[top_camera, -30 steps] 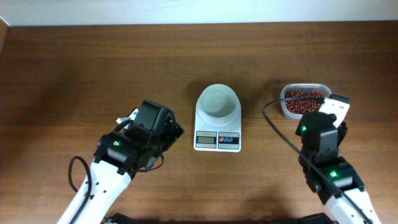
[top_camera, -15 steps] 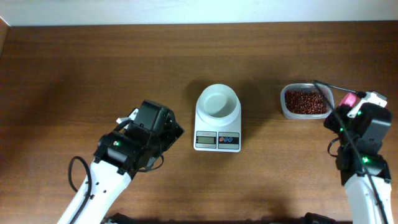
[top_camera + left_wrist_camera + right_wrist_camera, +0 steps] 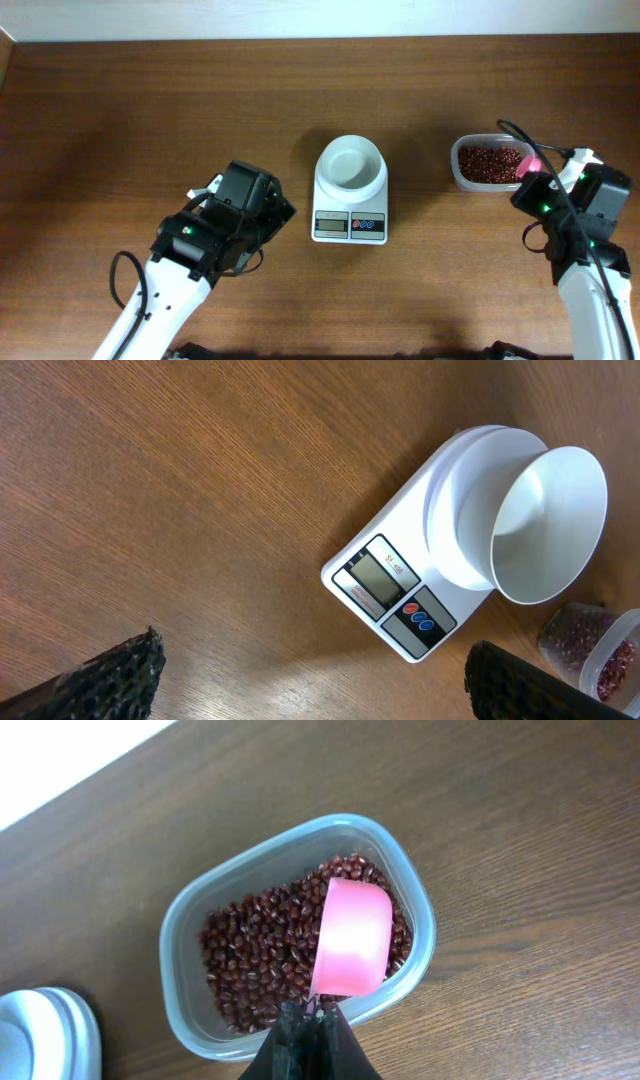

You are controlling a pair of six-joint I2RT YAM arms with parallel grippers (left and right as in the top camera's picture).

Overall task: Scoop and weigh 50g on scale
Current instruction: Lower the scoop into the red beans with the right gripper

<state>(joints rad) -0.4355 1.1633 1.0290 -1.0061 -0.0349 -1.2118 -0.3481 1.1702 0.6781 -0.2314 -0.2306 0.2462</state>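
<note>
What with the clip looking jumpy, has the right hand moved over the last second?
Yes. The right hand, holding the scoop, swung right past the tub, then came back left to its right edge.

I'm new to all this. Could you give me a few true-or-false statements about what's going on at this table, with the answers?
1. The white bowl on the scale is empty. True.
2. The left gripper is clamped on the scale. False: it is open, holds nothing and sits apart from the scale.
3. The right gripper is shut on a pink scoop. True.
4. The scoop is over the scale's bowl. False: it is over the clear tub of red beans.
</note>
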